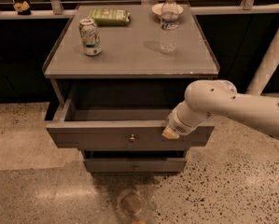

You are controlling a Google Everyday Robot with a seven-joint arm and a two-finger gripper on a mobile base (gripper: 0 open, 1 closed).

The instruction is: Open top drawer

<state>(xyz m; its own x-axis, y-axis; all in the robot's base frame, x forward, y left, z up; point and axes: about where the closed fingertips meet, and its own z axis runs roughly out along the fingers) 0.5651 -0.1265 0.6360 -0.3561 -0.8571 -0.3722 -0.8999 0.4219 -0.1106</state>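
Observation:
The top drawer [97,135] stands pulled out from the grey-brown cabinet, its plain grey inside showing and its small brass knob [132,137] in the middle of the flat front. My white arm reaches in from the right. The gripper [170,133] sits at the drawer's top front edge, right of the knob and apart from it. Its tip rests on or just against the front. A narrower drawer front [134,164] shows below, shut.
On the cabinet top [129,50] stand a can [90,36], a clear water bottle [169,24], a green snack bag [109,16] and a small bowl [157,7]. A white post [269,59] rises at the right. Speckled floor lies around the cabinet.

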